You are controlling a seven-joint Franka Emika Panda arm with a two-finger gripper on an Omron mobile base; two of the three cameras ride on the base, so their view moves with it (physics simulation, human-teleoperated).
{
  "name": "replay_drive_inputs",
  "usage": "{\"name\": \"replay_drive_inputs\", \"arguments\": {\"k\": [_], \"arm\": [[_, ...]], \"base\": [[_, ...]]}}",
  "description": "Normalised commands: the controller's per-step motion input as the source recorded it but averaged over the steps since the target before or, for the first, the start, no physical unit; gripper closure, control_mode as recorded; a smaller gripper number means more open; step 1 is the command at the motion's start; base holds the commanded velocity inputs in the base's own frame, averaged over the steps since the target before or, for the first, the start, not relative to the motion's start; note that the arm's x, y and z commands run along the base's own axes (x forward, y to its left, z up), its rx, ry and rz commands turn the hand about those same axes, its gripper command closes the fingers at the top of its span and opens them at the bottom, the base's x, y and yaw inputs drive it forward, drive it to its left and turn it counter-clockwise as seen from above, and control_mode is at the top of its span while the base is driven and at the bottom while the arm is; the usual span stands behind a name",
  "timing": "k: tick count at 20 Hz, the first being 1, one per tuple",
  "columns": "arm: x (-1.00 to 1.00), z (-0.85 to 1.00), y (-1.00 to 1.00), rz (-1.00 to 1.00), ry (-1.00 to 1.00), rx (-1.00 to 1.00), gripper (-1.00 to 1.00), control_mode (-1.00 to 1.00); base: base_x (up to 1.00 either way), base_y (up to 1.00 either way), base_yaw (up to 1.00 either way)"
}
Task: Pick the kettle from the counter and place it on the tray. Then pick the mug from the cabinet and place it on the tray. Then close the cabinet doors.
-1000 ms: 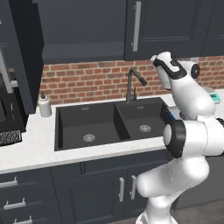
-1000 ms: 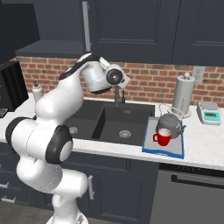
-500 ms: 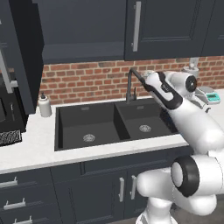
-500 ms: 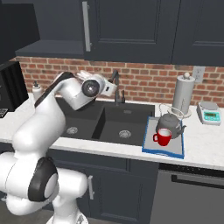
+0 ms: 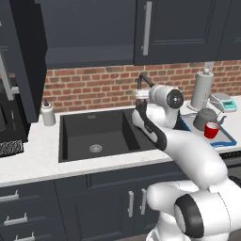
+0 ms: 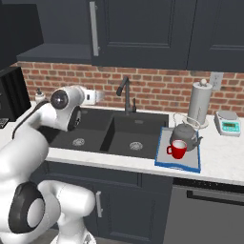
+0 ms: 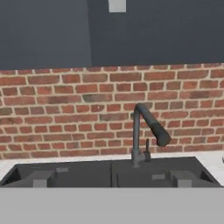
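Note:
The dark grey kettle (image 5: 205,117) (image 6: 185,135) and the red mug (image 5: 211,130) (image 6: 177,149) both stand on the blue-rimmed tray (image 5: 229,140) (image 6: 187,166), on the white counter (image 5: 37,160) (image 6: 219,162) right of the sink. My gripper (image 5: 140,91) (image 6: 98,96) hangs open and holds nothing above the sink, near the faucet (image 5: 145,80) (image 6: 125,91) (image 7: 146,131), well left of the tray. The cabinet (image 5: 89,33) (image 6: 50,52) is open: its left door (image 5: 21,56) stands swung out, and the right door (image 5: 174,28) (image 6: 138,28) is shut.
A black double sink (image 5: 101,134) (image 6: 119,136) lies under the hand. A white paper-towel roll (image 5: 202,89) (image 6: 200,102) and a small scale (image 5: 223,101) (image 6: 228,123) stand behind the tray. A soap bottle (image 5: 48,114) sits left of the sink by the brick wall (image 7: 65,113).
The arm has swung left over the sink and sunk lower. Kettle and mug stay on the tray; the gripper stays open.

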Motion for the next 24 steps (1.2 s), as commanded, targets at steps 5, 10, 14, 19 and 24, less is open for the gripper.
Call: {"name": "replay_drive_inputs", "arguments": {"k": [5, 10, 14, 19, 24], "arm": [[-0.17, 0.00, 0.79, 0.00, 0.01, -0.44, -1.00, -1.00], [-0.25, 0.00, 0.72, 0.00, 0.00, -0.42, -1.00, -1.00], [-0.43, 0.03, 0.57, -0.03, -0.05, -0.36, -1.00, -1.00], [-0.65, 0.27, 0.49, -0.05, -0.17, -0.28, -1.00, -1.00], [-0.65, 0.37, 0.56, -0.09, -0.11, -0.20, -1.00, -1.00]], "base": [[0.00, 0.00, 0.00], [0.00, 0.00, 0.00], [0.00, 0.00, 0.00], [0.00, 0.00, 0.00], [0.00, 0.00, 0.00]]}}
